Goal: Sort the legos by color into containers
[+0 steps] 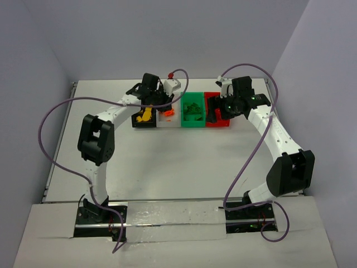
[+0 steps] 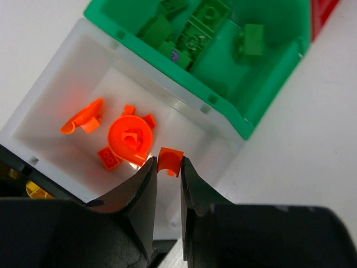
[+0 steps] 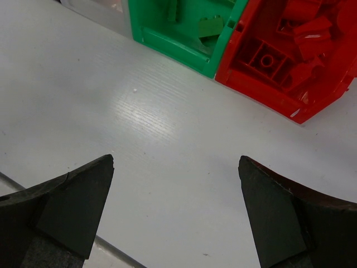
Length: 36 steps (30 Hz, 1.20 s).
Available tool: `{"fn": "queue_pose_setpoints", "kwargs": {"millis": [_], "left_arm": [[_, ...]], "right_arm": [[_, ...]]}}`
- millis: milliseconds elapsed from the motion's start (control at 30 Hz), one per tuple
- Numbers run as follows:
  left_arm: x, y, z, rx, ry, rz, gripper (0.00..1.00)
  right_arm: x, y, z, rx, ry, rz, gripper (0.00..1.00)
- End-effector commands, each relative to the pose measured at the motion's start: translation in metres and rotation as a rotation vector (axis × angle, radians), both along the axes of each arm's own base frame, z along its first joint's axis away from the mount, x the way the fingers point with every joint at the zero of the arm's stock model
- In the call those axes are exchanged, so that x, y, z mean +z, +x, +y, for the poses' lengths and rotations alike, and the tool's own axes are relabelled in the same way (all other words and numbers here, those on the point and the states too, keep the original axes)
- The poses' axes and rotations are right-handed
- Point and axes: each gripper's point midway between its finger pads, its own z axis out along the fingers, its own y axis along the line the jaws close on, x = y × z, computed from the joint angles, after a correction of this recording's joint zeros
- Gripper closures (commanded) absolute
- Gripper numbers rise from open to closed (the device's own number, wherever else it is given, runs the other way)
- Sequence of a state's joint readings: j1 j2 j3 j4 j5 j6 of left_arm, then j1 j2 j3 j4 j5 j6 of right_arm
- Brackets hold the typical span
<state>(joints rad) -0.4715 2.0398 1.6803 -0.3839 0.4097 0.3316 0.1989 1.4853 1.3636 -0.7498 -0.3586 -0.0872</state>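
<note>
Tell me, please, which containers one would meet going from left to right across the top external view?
black bin → white bin → green bin → red bin

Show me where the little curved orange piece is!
Left wrist view: the curved orange piece is pinched in the left gripper, above the white bin, beside the round orange piece.
</note>
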Motion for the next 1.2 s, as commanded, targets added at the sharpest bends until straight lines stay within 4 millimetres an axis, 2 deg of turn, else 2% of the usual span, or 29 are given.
{"fn": "queue_pose_setpoints", "kwargs": {"millis": [0,67,100,133,300,367,433,500,600,667,700,733,800,833,867,900,933,967,1000,1033,1133,1167], "left_arm": [[0.029,0.042,-0.011,0.153,-0.044,-0.090,0.85],[0.024,0.048,-0.009,0.171,-0.023,-0.091,0.76],[0.017,0.049,-0.008,0.176,-0.005,-0.082,0.69],[0.019,0.050,-0.009,0.172,-0.004,-0.087,0.62],[0.024,0.055,-0.008,0.178,0.008,-0.098,0.40],[0.037,0.059,-0.006,0.182,0.007,-0.123,0.35],[0.050,0.059,-0.005,0.178,0.003,-0.133,0.34],[0.072,0.055,-0.002,0.185,-0.020,-0.133,0.31],[0.114,0.036,0.008,0.193,-0.077,-0.120,0.28],[0.140,0.021,0.021,0.235,-0.106,-0.114,0.26],[0.135,0.011,0.029,0.260,-0.100,-0.082,0.26],[0.140,-0.003,0.046,0.326,-0.109,-0.058,0.25],[0.143,-0.018,0.066,0.409,-0.120,-0.031,0.21],[0.140,-0.039,0.081,0.412,-0.124,0.022,0.20],[0.137,-0.046,0.097,0.455,-0.146,0.070,0.20],[0.134,-0.059,0.098,0.440,-0.151,0.092,0.20],[0.130,-0.070,0.120,0.479,-0.167,0.105,0.19],[0.142,-0.083,0.134,0.499,-0.191,0.070,0.12],[0.133,-0.096,0.146,0.522,-0.180,0.066,0.04],[0.125,-0.103,0.159,0.556,-0.164,0.052,0.01],[0.126,-0.124,0.190,0.634,-0.129,-0.012,0.01],[0.113,-0.134,0.202,0.676,-0.094,-0.005,0.01]], "right_arm": [[0.020,0.009,0.002,0.001,0.002,-0.069,0.00],[0.020,0.009,0.002,0.001,0.004,-0.068,0.00],[0.019,0.009,0.002,0.001,0.003,-0.066,0.00],[0.019,0.010,0.002,0.000,0.004,-0.066,0.00],[0.023,0.010,0.002,-0.001,0.005,-0.074,0.00],[0.024,0.010,0.001,-0.005,0.002,-0.078,0.00],[0.027,0.010,-0.002,-0.015,-0.007,-0.090,0.00],[0.035,0.010,-0.005,-0.023,-0.012,-0.116,0.00],[0.047,0.009,-0.015,-0.052,-0.036,-0.171,0.00],[0.053,0.006,-0.020,-0.067,-0.045,-0.206,0.00],[0.056,0.006,-0.026,-0.086,-0.053,-0.220,0.00],[0.060,0.003,-0.030,-0.095,-0.051,-0.242,0.00],[0.062,0.000,-0.039,-0.121,-0.050,-0.256,0.00],[0.063,-0.004,-0.042,-0.128,-0.049,-0.267,0.00],[0.067,-0.007,-0.048,-0.147,-0.050,-0.281,0.00],[0.064,-0.008,-0.049,-0.147,-0.051,-0.273,0.00],[0.067,-0.011,-0.056,-0.178,-0.048,-0.286,0.00],[0.065,-0.015,-0.059,-0.195,-0.046,-0.285,0.00],[0.063,-0.018,-0.061,-0.205,-0.044,-0.287,0.00],[0.063,-0.021,-0.064,-0.218,-0.041,-0.295,0.00],[0.065,-0.031,-0.069,-0.272,-0.024,-0.333,0.00],[0.065,-0.034,-0.071,-0.293,-0.018,-0.342,0.00]]}}
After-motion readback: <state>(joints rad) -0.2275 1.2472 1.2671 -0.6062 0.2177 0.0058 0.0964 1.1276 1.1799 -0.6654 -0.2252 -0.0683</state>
